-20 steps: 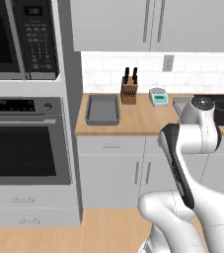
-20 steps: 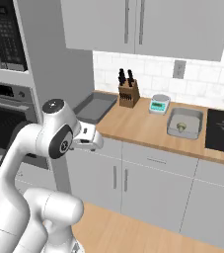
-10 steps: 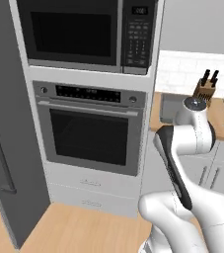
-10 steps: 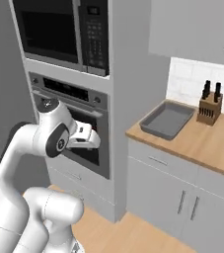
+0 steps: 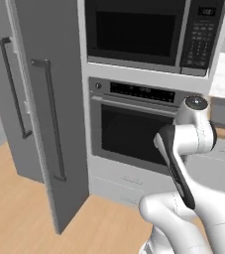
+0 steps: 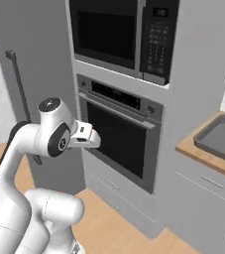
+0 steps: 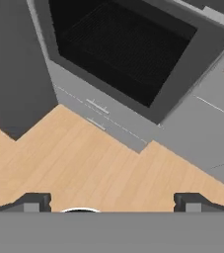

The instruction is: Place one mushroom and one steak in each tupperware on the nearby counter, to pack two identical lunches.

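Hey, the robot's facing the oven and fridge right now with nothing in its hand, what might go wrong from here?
1. The grey fridge door stands ajar near the base, so driving on may clip it.
2. The open pincer looks down at the wooden floor and holds nothing, with no steak or mushroom in sight yet.
3. The shallow grey tupperware tray sits off to the right, so carrying food back means another drive.

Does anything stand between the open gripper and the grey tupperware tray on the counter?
Nothing visibly blocks it. The gripper points down at bare wood floor before the wall oven, well apart from the grey rectangular tupperware tray on the tan counter.
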Motion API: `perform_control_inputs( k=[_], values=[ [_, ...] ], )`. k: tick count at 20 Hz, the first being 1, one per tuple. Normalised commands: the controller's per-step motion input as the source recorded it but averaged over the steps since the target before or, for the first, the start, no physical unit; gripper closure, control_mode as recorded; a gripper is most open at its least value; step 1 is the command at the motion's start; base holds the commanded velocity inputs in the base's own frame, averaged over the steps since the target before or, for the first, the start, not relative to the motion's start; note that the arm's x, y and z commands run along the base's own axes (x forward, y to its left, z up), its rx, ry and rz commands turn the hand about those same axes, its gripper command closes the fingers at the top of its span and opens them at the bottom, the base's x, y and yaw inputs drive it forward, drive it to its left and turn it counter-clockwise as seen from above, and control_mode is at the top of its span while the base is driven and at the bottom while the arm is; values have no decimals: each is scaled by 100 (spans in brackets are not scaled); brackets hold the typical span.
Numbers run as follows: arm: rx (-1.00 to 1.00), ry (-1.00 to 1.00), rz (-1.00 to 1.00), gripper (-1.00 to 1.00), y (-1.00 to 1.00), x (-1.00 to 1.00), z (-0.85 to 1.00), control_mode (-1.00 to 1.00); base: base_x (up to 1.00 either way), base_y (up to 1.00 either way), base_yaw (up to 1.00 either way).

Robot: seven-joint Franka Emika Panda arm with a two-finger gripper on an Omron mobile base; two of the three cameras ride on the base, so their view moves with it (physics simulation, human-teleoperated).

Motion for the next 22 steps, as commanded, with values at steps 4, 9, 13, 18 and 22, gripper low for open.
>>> perform_control_inputs(
  k=[4,9,13,18,22],
  values=[
    [0,0,0,-100,0,0,0,100,22,100,27],
    [0,0,0,-100,0,0,0,100,5,100,17],
    [0,0,0,-100,0,0,0,100,-55,100,7],
    [0,0,0,-100,0,0,0,100,-29,100,2],
    [0,0,0,-100,0,0,0,100,20,100,-9]
  ],
)
